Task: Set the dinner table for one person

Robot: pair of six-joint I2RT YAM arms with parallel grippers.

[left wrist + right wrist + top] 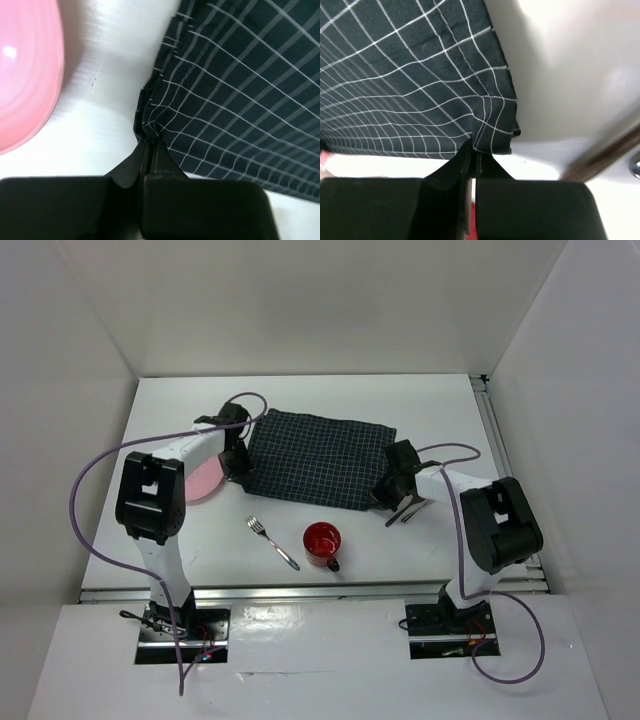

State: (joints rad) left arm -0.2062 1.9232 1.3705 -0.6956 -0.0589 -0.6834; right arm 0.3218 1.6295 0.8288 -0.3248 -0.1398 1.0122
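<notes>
Step judged: placemat [315, 458] positioning. Left gripper [149, 145] pinches its 8 o'clock corner; right gripper [474, 150] pinches 4 o'clock corner. You likely next: pull taut, lay flat, release both.

The white dinner table [400, 400] carries a checked placemat [315, 458], pink plate [205, 482], fork [272, 541], red mug [322, 542] and two other utensils.

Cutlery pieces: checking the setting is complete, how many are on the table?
3: a fork left of the red mug; two other utensils, type unclear, beside the right hand. Others may be hidden.
</notes>
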